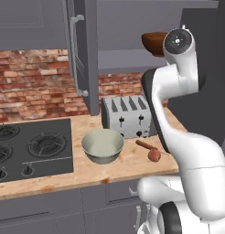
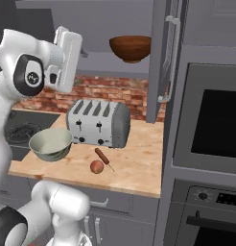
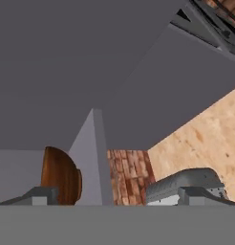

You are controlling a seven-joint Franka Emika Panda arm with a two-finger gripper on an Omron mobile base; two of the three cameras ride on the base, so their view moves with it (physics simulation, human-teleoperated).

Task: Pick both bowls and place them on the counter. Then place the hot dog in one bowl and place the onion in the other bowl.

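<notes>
1. Nearest the counter's front edge: onion (image 1: 154, 155) (image 2: 96, 166), a small reddish ball lying on the counter (image 1: 123, 167) (image 2: 134, 163), touching or just beside the hot dog's near end.
2. Just behind it: hot dog (image 1: 145, 145) (image 2: 101, 155), a thin reddish-brown stick lying flat and aslant on the wood.
3. To the left, near the stove top (image 1: 32, 146) (image 2: 17, 127): pale grey-green bowl (image 1: 102, 146) (image 2: 50, 143), upright on the counter, nothing visible inside.
4. Farther back against the brick wall (image 1: 27, 82) (image 2: 110, 91): silver toaster (image 1: 128, 116) (image 2: 98, 123), four slots on top, standing behind bowl and hot dog.
5. Higher and farther: dark reddish-brown bowl (image 1: 153, 42) (image 2: 130, 48) (image 3: 61, 175), upright on the shelf of the upper cabinet, beside the open cabinet door (image 1: 82, 55) (image 2: 163, 57).
6. Raised at shelf height: gripper (image 3: 114, 196) (image 2: 84, 52), jaws spread wide with nothing between them; in the hand view the brown bowl sits just beyond the left fingertip (image 3: 40, 195), not touching as far as can be told.
</notes>
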